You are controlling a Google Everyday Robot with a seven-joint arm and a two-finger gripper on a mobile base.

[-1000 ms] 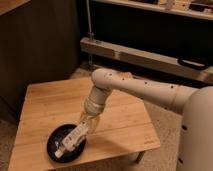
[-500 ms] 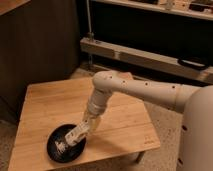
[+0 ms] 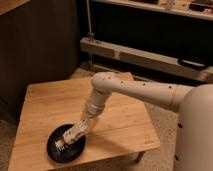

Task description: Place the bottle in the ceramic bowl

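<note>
Your gripper point(image 3: 75, 131) reaches down over the ceramic bowl point(image 3: 54, 151) near the front left corner of the wooden table point(image 3: 120, 125), and it is open, not clamped on the bottle point(image 3: 64, 144). The bottle lies tilted inside the bowl's rim, its lower end low over or resting on the black glossy floor; whether it touches cannot be told. Beyond the bowl, the white arm point(image 3: 135, 90) stretches back across the table toward the robot's body point(image 3: 195, 135).

Judge the bottle as light, thin-walled plastic: it should give a little under a squeeze and could slip or tip once freed, so hold it across its flat sides at mid-body rather than by the cap. The bowl looks hard, slick and breakable, so the bottle may slide toward the centre on the ridged surface.

Dark marks show on the bottle's pale face, but you can read no brand or wording there
</note>
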